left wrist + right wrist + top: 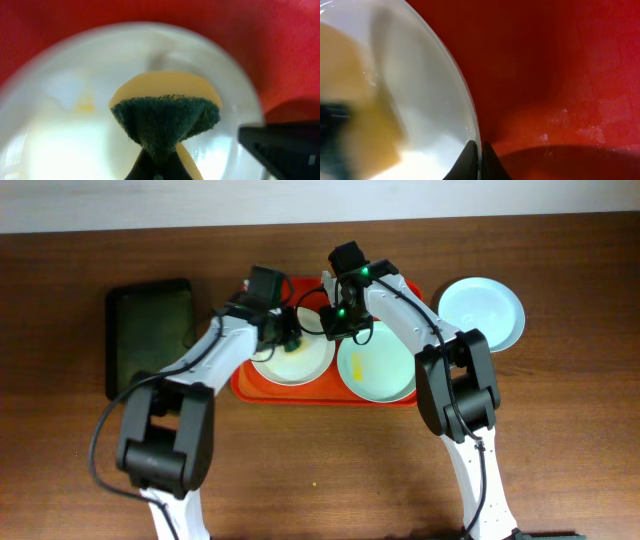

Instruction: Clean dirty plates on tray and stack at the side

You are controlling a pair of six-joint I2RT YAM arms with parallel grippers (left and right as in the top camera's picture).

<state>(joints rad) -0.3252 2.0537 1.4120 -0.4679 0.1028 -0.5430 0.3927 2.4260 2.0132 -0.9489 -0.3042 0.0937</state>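
Note:
The red tray holds a white plate on the left and a pale blue-green plate with a yellow smear on the right. My left gripper is shut on a yellow sponge with a dark green scouring face, held over the white plate, which has a faint yellowish smear. My right gripper is shut on the white plate's rim, with the tray beneath. It also shows in the overhead view. A second pale blue-green plate lies on the table right of the tray.
A smaller dark green-black tray lies on the wooden table left of the red tray. Both arms cross over the red tray's back half. My right gripper's black body shows at the plate's edge in the left wrist view.

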